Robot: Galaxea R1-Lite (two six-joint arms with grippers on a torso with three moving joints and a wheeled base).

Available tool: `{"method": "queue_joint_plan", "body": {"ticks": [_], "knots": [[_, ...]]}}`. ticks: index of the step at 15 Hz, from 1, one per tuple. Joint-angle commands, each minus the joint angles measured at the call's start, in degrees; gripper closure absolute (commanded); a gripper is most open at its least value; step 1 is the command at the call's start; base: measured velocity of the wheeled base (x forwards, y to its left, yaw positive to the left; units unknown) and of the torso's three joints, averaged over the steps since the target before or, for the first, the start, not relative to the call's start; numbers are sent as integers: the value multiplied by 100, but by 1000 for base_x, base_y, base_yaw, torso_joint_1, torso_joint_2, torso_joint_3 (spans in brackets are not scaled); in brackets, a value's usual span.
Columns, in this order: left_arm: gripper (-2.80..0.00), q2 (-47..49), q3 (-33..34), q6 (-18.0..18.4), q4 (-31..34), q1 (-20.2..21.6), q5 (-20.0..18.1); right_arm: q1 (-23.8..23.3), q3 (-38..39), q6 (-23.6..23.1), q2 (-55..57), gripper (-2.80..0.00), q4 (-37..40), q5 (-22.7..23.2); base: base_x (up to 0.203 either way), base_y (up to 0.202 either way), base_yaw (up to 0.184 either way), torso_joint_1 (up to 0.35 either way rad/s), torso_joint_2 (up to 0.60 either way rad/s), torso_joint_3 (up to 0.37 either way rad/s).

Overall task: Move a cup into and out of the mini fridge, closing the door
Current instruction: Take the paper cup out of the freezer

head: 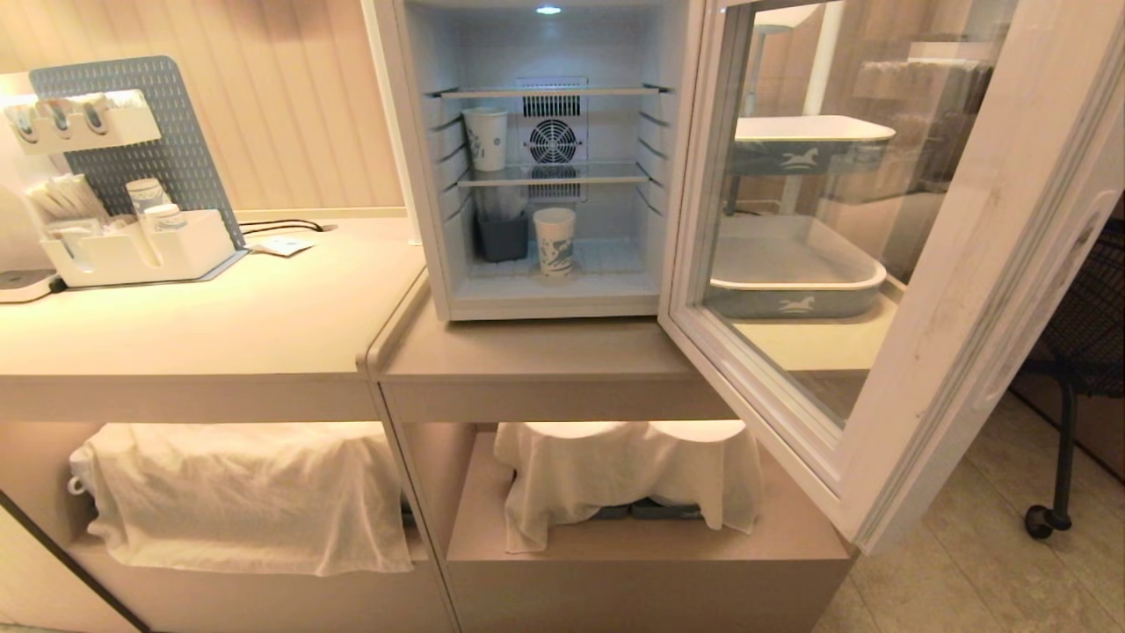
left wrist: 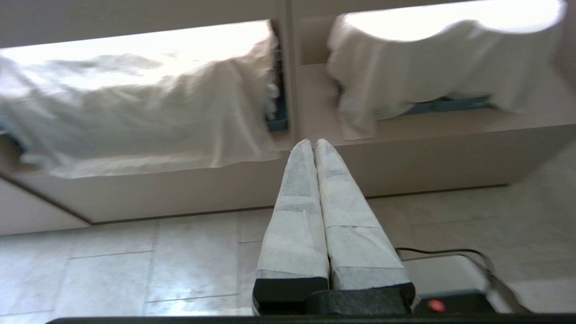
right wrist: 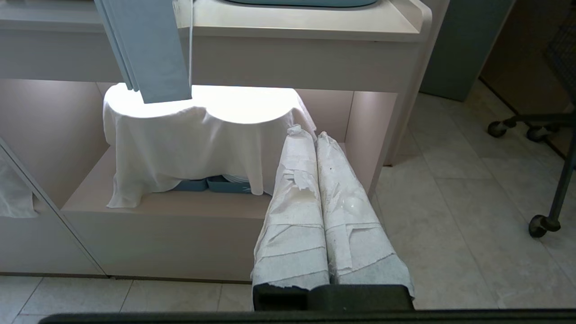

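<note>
The mini fridge (head: 422, 158) stands on the counter with its door (head: 958, 290) swung wide open to the right. The cup (head: 554, 242), white with a blue print, stands upright on the fridge floor near the front. A second cup like it (head: 485, 138) stands on the glass shelf at the left. Neither gripper shows in the head view. My left gripper (left wrist: 313, 143) is shut and empty, low over the floor and facing the counter's lower shelf. My right gripper (right wrist: 310, 133) is shut and empty too, below the door's grey-blue edge (right wrist: 148, 49).
A dark grey holder (head: 503, 236) sits on the fridge floor behind the cup. An organizer with stacked cups (head: 141, 237) stands at the counter's left. White cloths (head: 246, 492) cover the lower shelves. A tray (head: 795, 281) shows through the glass. A wheeled chair (head: 1050, 519) stands at the right.
</note>
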Motion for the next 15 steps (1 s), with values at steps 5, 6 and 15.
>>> {"method": "queue_joint_plan", "body": {"ticks": [5, 6, 15], "knots": [[0, -1996, 1700, 346, -1216, 170, 121, 1, 1, -3, -1, 0, -4, 2, 0, 0, 0, 0, 0, 0], [0, -1996, 1668, 285, -1122, 172, 117, 1, 1, -3, -1, 0, -4, 2, 0, 0, 0, 0, 0, 0], [0, -1996, 1659, 173, -1119, 175, 129, 1, 1, -3, -1, 0, -4, 2, 0, 0, 0, 0, 0, 0]]}}
